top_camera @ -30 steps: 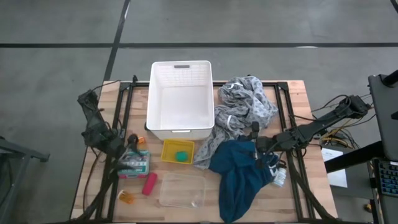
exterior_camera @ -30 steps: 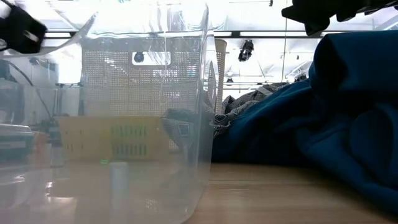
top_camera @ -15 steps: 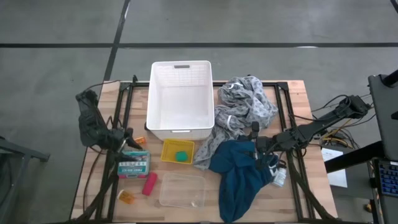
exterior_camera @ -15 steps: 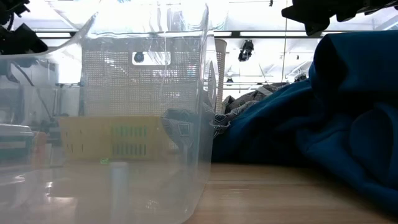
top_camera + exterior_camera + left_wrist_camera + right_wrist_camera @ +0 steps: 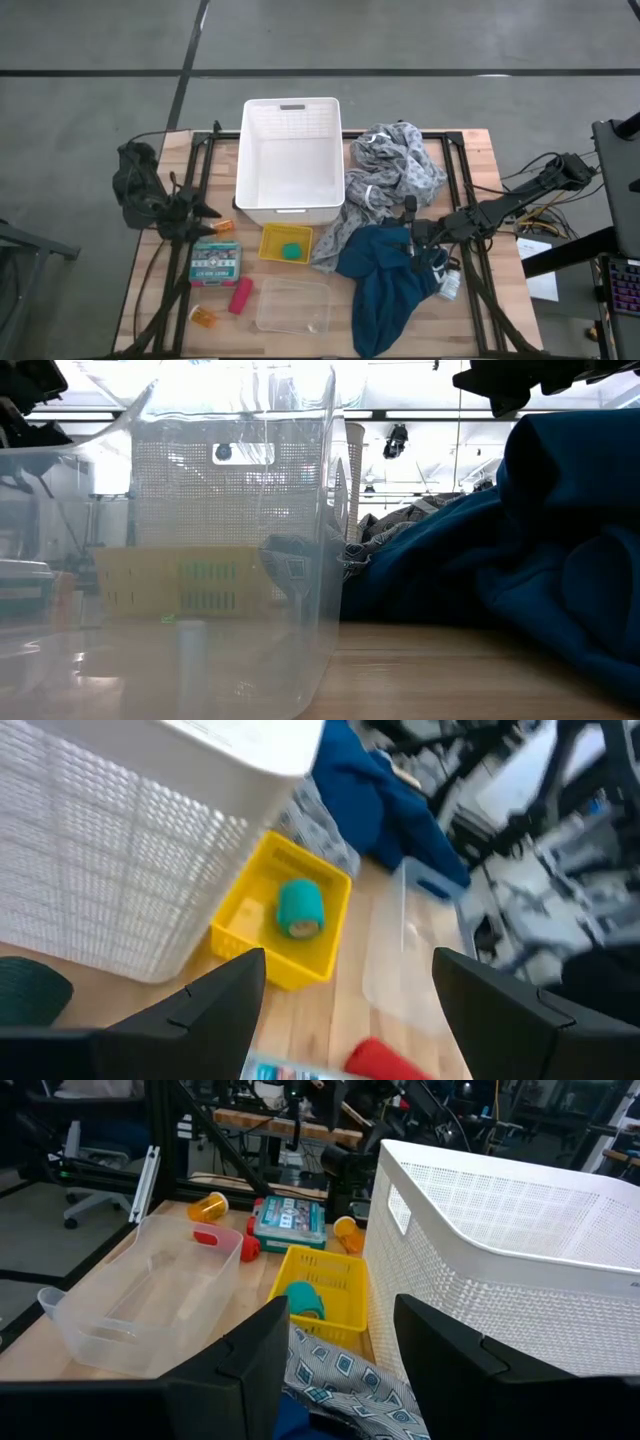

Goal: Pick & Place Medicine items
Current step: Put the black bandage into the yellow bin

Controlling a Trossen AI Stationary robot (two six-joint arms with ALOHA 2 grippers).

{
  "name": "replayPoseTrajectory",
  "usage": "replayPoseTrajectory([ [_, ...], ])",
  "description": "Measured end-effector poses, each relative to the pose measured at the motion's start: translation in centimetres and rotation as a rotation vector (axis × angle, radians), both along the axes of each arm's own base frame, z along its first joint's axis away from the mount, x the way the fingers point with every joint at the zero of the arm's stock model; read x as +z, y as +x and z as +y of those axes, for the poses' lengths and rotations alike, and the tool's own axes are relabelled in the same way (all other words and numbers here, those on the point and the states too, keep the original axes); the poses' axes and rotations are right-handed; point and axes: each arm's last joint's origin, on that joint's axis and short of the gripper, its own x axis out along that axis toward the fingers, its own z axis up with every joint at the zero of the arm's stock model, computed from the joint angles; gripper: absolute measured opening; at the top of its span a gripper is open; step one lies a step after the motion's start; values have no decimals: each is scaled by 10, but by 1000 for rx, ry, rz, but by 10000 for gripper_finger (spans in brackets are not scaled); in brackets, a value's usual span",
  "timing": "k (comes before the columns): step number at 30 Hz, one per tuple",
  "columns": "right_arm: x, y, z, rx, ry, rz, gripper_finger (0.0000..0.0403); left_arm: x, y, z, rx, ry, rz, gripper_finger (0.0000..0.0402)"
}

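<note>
My left gripper (image 5: 205, 213) (image 5: 350, 1010) hangs open over the table's left side, just beyond the teal labelled box (image 5: 215, 262), which lies flat. A pink-red cylinder (image 5: 240, 295) and an orange pill bottle (image 5: 203, 318) lie nearer the front edge. A second orange bottle (image 5: 228, 227) lies by the white basket. A green roll (image 5: 300, 908) sits in the small yellow basket (image 5: 270, 243). My right gripper (image 5: 412, 235) (image 5: 335, 1370) stays open above the teal-blue cloth (image 5: 385, 280). A white bottle (image 5: 450, 286) lies beside that cloth.
A tall white basket (image 5: 290, 110) stands at the far middle. A clear plastic tub (image 5: 293, 305) sits at the front. A grey patterned cloth (image 5: 395, 170) lies heaped to the right of the basket. Black frame rails (image 5: 198, 170) run along both table sides.
My left gripper has drawn back from over the labelled box toward the table's far left, rolling at the wrist. It has stayed open. The box now shows whole and lies where it was.
</note>
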Motion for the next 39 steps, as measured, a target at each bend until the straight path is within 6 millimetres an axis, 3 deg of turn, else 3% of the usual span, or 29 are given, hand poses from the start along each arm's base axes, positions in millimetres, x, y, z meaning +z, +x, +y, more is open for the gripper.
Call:
replayPoseTrajectory([
  [4, 0, 0, 0, 0, 0, 0, 180, 10, 3, -4, 18, -10, -11, 292],
  [13, 0, 0, 0, 0, 0, 0, 176, 65, -3, 5, -41, -37, -61, 292],
  [18, 0, 0, 0, 0, 0, 0, 180, 83, -2, 2, -65, -28, -63, 292],
  [22, 0, 0, 0, 0, 0, 0, 179, 77, 7, -16, -123, -23, 26, 292],
  [27, 0, 0, 0, 0, 0, 0, 176, 60, 28, -51, -34, -149, 156, 292],
  [32, 0, 0, 0, 0, 0, 0, 178, 39, 46, -86, -63, -178, 368, 292],
  [35, 0, 0, 0, 0, 0, 0, 180, 33, 52, -99, -60, -196, 467, 292],
  [39, 0, 0, 0, 0, 0, 0, 178, 35, 56, -106, -85, -147, 471, 292],
])
